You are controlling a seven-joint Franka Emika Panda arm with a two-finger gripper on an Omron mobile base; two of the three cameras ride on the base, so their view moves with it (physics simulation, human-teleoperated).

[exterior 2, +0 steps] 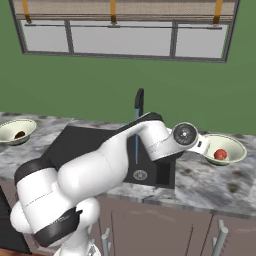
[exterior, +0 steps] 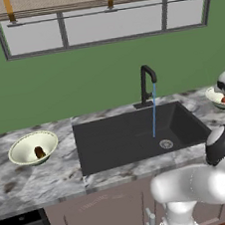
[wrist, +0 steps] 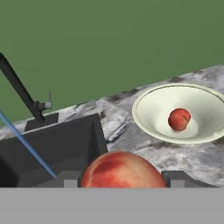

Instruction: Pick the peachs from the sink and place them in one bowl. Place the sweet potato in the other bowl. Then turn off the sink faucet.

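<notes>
between the end effector (wrist: 121, 186) fingertips: second peach (wrist: 120, 170), clamped, carried above counter (wrist: 131, 131) just short of right bowl (wrist: 148, 118). first peach (wrist: 179, 119) already in that bowl, also seen in right base view (exterior 2: 220, 154). further out, sink (exterior: 118, 139) looks bare apart from drain ring (exterior: 166, 143), no fruit left in there. far left on counter, other bowl (exterior: 21, 146) w/ sweet potato (exterior: 39, 152) inside. faucet (exterior: 145, 82) on, blue stream (exterior: 154, 111) running into basin. progress est.: potato done, one peach done, second peach in transit. left to do: drop it beside the first, then shut off tap w/ lever (wrist: 46, 104) at faucet base. roughly two-thirds through.
</notes>
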